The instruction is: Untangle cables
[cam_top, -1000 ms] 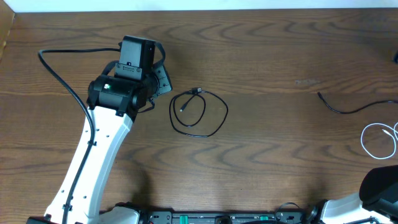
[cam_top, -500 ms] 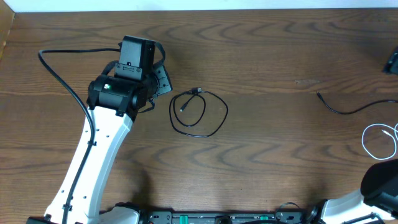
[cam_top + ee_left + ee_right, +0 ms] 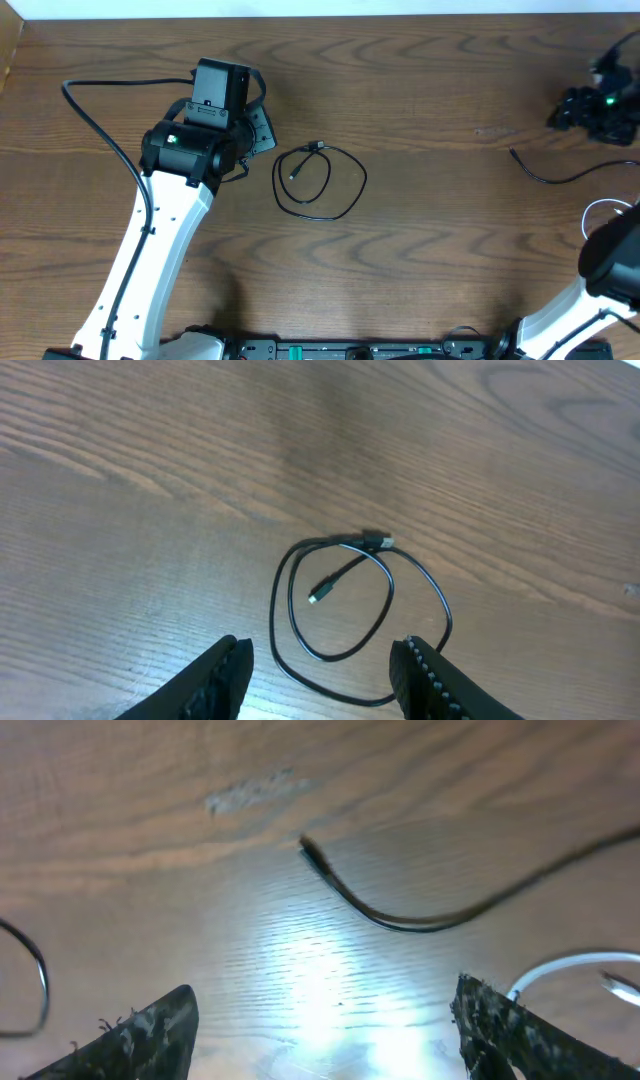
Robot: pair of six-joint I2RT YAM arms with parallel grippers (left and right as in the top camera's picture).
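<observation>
Black looped cable (image 3: pixel 320 182) lies on the table (image 3: pixel 450 250); left pincer (image 3: pixel 320 652) and right pincer (image 3: pixel 325 992) both stand spread.

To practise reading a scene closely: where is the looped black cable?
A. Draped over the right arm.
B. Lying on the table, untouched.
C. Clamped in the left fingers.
B: the looped black cable lies flat on the table, clear of the open left fingers.
</observation>
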